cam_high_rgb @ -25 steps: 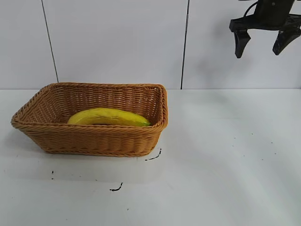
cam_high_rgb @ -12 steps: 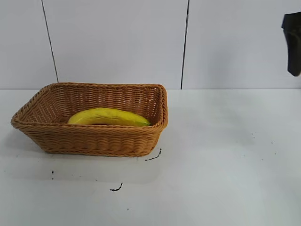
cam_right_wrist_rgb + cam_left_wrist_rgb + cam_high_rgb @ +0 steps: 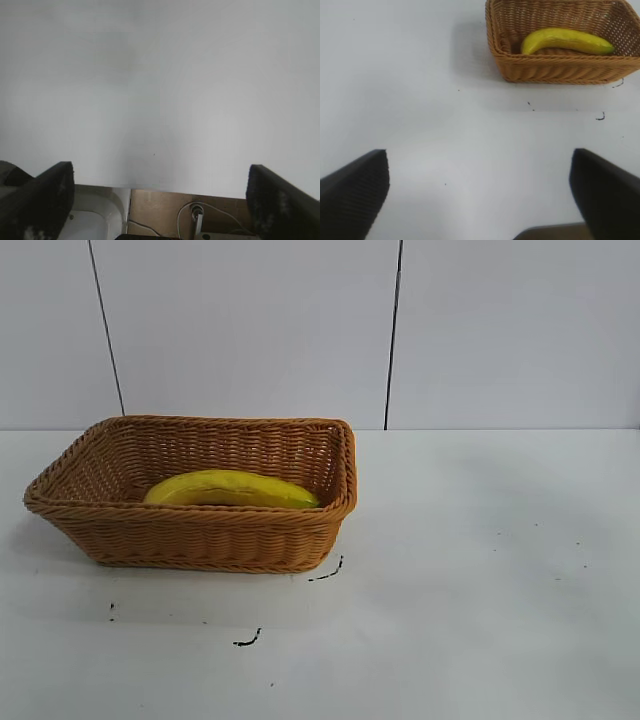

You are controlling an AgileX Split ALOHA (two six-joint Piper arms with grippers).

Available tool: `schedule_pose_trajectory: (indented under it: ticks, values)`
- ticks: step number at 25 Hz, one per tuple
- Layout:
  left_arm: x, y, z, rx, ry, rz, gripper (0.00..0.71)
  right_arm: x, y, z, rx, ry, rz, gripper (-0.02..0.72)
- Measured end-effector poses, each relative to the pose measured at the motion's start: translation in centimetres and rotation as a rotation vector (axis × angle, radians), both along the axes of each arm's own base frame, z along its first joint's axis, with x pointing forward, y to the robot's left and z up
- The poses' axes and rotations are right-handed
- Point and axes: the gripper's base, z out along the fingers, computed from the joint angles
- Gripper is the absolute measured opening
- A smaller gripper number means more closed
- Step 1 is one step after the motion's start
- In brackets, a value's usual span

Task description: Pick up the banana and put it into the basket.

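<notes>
The yellow banana [image 3: 231, 488] lies flat inside the orange-brown wicker basket [image 3: 200, 537] at the table's left. Both also show in the left wrist view, the banana [image 3: 566, 40] in the basket [image 3: 560, 70] far from that gripper. My left gripper [image 3: 480, 192] is open and empty, held over bare table well away from the basket. My right gripper [image 3: 160, 197] is open and empty, above the table's edge. Neither gripper shows in the exterior view.
The white table [image 3: 480, 570] carries a few small black marks [image 3: 326, 573] in front of the basket. In the right wrist view the table's edge [image 3: 165, 186] gives way to a brown floor with a cable [image 3: 200, 210] and a white object [image 3: 95, 215].
The right gripper, up at the top right a second ago, has moved right and out of the exterior view. The banana and basket have not moved.
</notes>
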Motion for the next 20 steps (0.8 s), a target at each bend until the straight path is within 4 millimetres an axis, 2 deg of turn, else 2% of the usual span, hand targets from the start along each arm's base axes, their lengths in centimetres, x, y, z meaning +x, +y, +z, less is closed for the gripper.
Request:
schedule_pose_trajectory:
  ticks: [1, 6, 16, 20]
  values:
    - [0.0, 0.0, 0.0, 0.000, 0.000, 0.000, 0.695, -1.7, 0.0, -0.5, 0.010, -0.055, 0.000, 0.667]
    - [0.0, 0.0, 0.0, 0.000, 0.000, 0.000, 0.695, -5.0, -0.1, 0.7, 0.008, -0.292, 0.013, 0.667]
    - [0.0, 0.0, 0.0, 0.000, 0.000, 0.000, 0.695, -9.7, -0.2, 1.3, 0.017, -0.598, 0.020, 0.667]
    - [0.0, 0.0, 0.0, 0.000, 0.000, 0.000, 0.695, -10.1, -0.3, 1.3, 0.012, -0.620, 0.018, 0.667]
